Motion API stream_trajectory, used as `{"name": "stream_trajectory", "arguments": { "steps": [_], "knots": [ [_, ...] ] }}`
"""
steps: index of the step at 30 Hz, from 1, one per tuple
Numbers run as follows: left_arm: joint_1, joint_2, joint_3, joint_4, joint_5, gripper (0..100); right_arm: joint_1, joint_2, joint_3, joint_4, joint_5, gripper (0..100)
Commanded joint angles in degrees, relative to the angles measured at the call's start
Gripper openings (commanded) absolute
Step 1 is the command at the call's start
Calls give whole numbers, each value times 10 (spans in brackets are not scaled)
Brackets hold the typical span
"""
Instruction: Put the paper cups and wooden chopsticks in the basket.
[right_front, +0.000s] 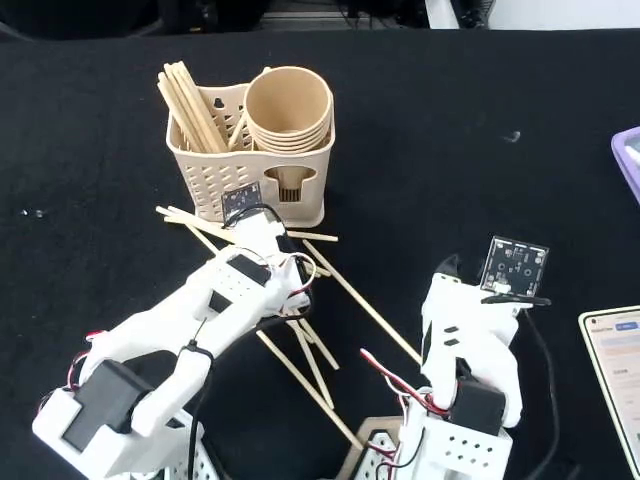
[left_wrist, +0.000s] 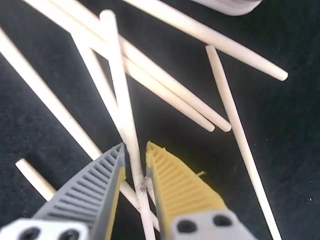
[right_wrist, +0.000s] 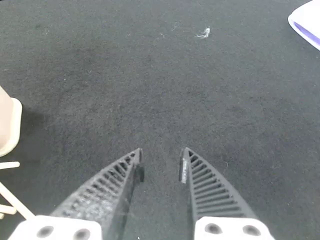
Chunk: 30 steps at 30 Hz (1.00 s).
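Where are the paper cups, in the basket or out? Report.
In. The stacked paper cups stand upright inside the basket, beside some chopsticks.

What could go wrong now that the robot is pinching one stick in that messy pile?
1. The chopstick pinched in the left end effector lies crossed with the loose chopsticks; lifting it may flick or roll them away.
2. It is long and thin, so it could tilt or slip out on the way.
3. The basket already holds a bundle of chopsticks, so its tip might catch on them or on the rim.
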Motion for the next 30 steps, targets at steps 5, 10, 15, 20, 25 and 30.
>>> {"name": "stream_trajectory", "arguments": {
  "steps": [5,10,15,20,25,30],
  "knots": [
    [13,-7,7,1,49,30,8,-55,-21,-11,1,124],
    [45,-98,17,42,48,30,8,-55,-21,-11,1,124],
    [34,-194,69,42,35,36,8,-55,-20,-11,1,124],
    [-15,-233,124,11,30,195,8,-55,-19,-11,1,124],
    [-29,-253,165,11,29,295,8,-55,-18,-11,1,124],
    [-49,-292,171,12,7,296,8,-55,-17,-11,1,124]
  ]
}}
